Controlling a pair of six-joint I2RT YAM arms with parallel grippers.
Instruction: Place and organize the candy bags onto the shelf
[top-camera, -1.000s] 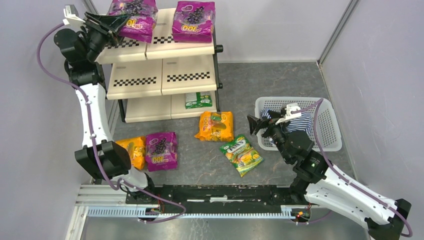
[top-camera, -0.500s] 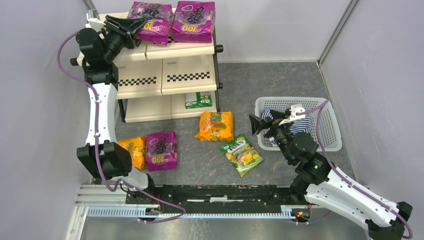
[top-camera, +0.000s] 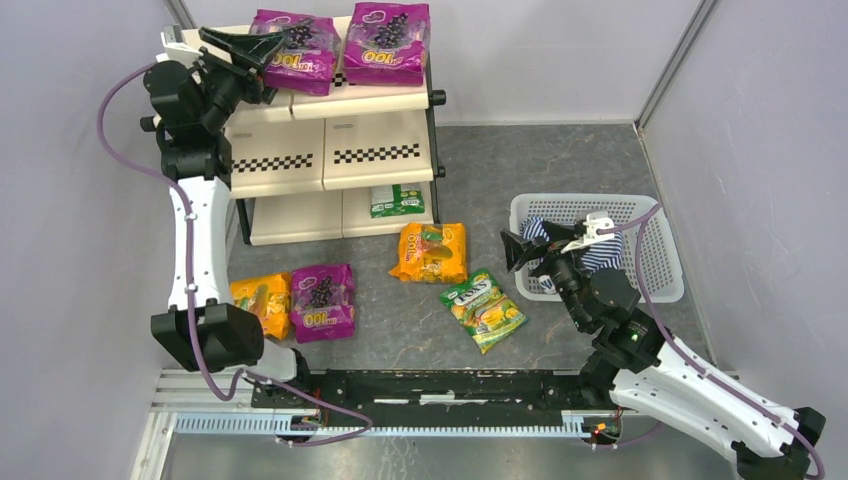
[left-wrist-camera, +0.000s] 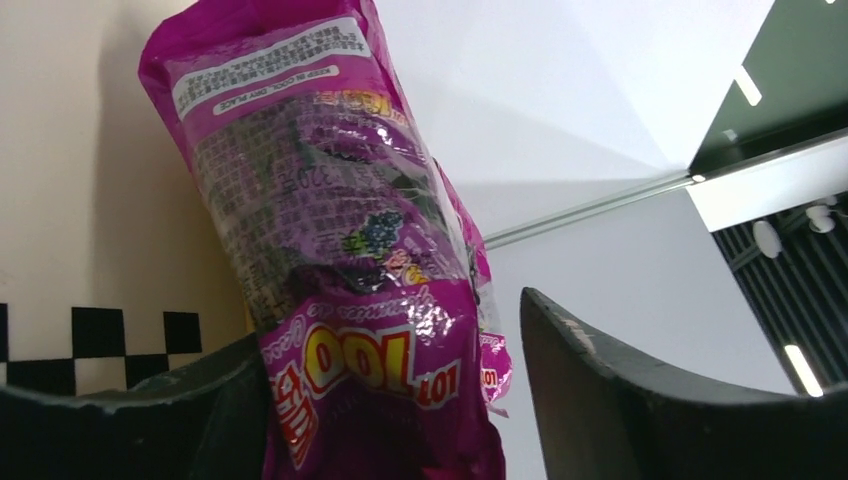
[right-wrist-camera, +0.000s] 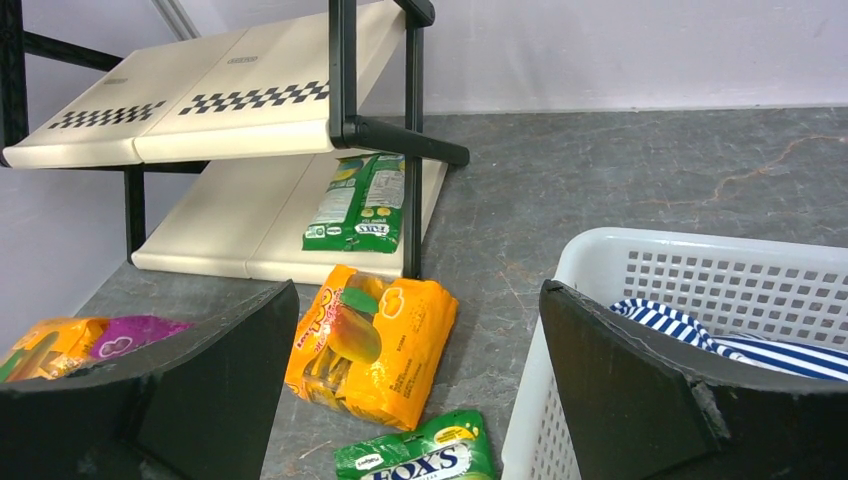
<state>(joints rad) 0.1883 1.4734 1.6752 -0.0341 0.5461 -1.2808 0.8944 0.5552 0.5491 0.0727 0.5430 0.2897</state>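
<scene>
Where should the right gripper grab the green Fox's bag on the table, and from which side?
Probably from above: the green Fox's bag lies flat and diagonal, apart from the nearby orange bag. Pinch across its narrow width at mid-length, with the open right gripper turned to match.

The left hand (top-camera: 258, 62) has swung right along the top tier of the shelf (top-camera: 370, 98), bringing its purple bag (top-camera: 297, 38) further in, just beside the other purple bag (top-camera: 388, 40) (edges nearly meeting). The right hand (top-camera: 525, 250) has drifted slightly right.
</scene>
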